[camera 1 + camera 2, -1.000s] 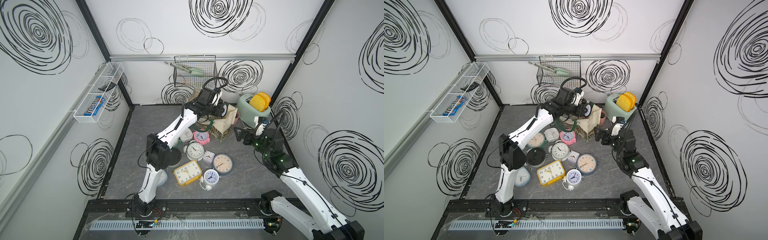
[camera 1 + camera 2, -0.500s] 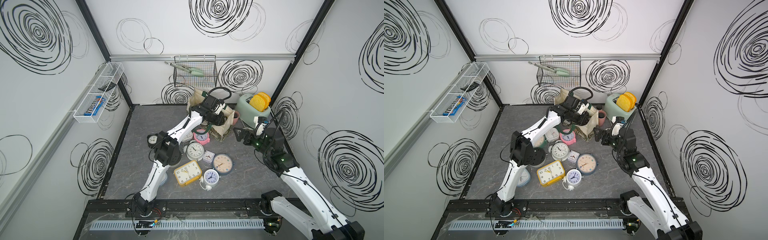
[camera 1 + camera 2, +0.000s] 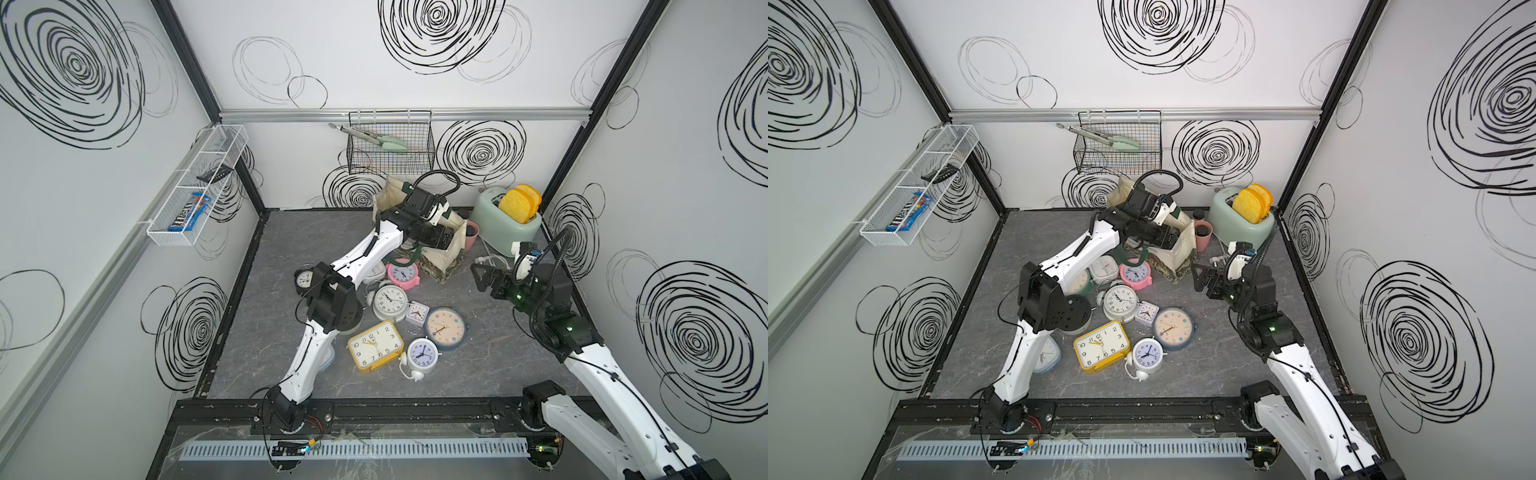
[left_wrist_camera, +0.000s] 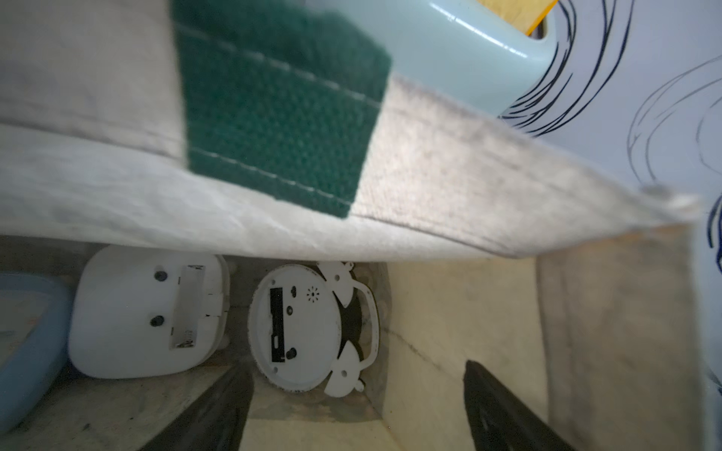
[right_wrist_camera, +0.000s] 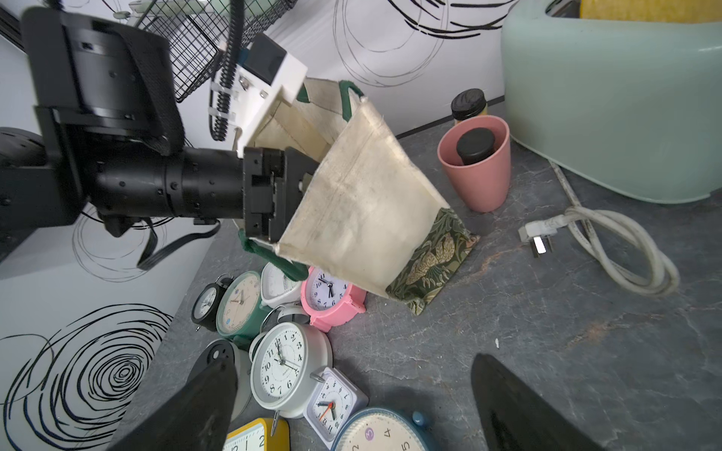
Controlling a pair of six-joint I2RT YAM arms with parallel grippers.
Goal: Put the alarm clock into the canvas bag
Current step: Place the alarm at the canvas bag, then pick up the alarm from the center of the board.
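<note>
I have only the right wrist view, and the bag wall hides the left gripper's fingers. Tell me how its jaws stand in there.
Observer: In the left wrist view the left gripper is open inside the canvas bag, with nothing between its fingers.
Operator: Say what lies under it.
Observer: A white twin-bell alarm clock lies face down at the bottom of the bag.
Operator: List anything else in there.
Observer: A white rounded-square clock lies beside it, also back up. A pale blue thing sits at the picture's edge, too cropped to name.
</note>
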